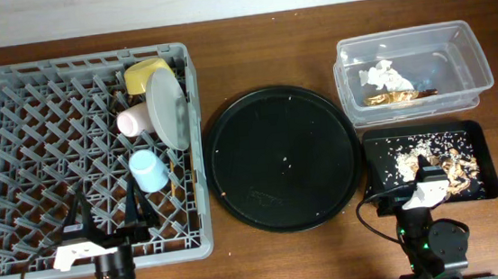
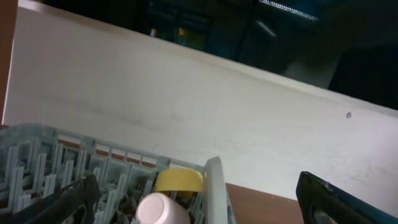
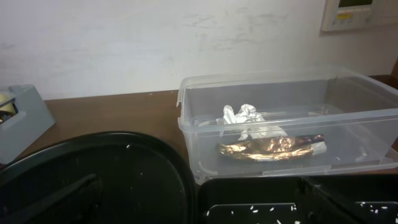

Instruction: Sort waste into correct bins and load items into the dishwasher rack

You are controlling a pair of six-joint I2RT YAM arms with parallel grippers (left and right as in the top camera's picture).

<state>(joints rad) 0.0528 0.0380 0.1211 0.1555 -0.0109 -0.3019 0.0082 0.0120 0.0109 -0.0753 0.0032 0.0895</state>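
The grey dishwasher rack (image 1: 17,169) stands at the left. In it are the yellow bowl (image 1: 144,73), the grey-green plate (image 1: 167,110) on edge, the pink cup (image 1: 132,122) and the light-blue cup (image 1: 148,171). Thin chopsticks (image 1: 174,179) seem to lie beside the blue cup. The clear tub (image 1: 467,44) holds the white tissue (image 1: 379,76) and the foil wrapper (image 1: 399,96). The black tray (image 1: 479,137) holds the food scraps (image 1: 432,161). My left gripper (image 1: 109,219) is open and empty over the rack's front. My right gripper (image 1: 425,171) is open and empty over the black tray's front.
A large round black tray (image 1: 282,157) with a few crumbs lies between the rack and the bins. In the left wrist view the bowl (image 2: 179,180), pink cup (image 2: 163,210) and plate (image 2: 215,186) show ahead. In the right wrist view the tub (image 3: 273,93) sits beyond the tray.
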